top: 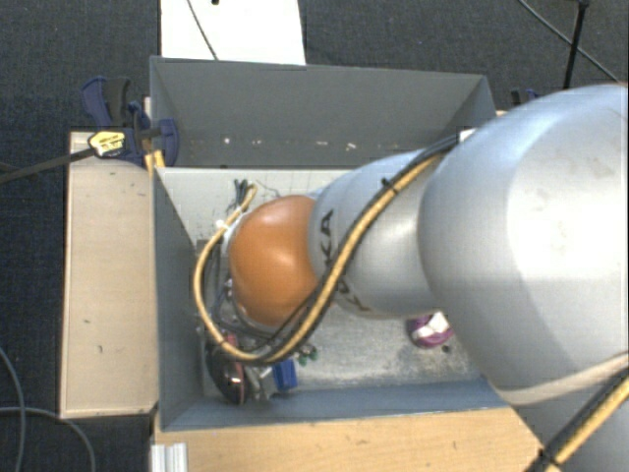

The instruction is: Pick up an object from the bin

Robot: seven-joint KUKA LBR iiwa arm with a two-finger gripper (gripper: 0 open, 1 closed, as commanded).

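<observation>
Arm (pixel 531 264) crowds your tool (pixel 238 382), opening can't tell; small blue piece (pixel 285 375) beside it looks light, rigid, pinch its sides.

A small object (pixel 429 332) lies in the bin (pixel 314 116), right of the gripper (pixel 242 380)

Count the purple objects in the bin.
1: a purple-and-white object near the bin's front wall, beside the arm. The arm may hide others.
</observation>
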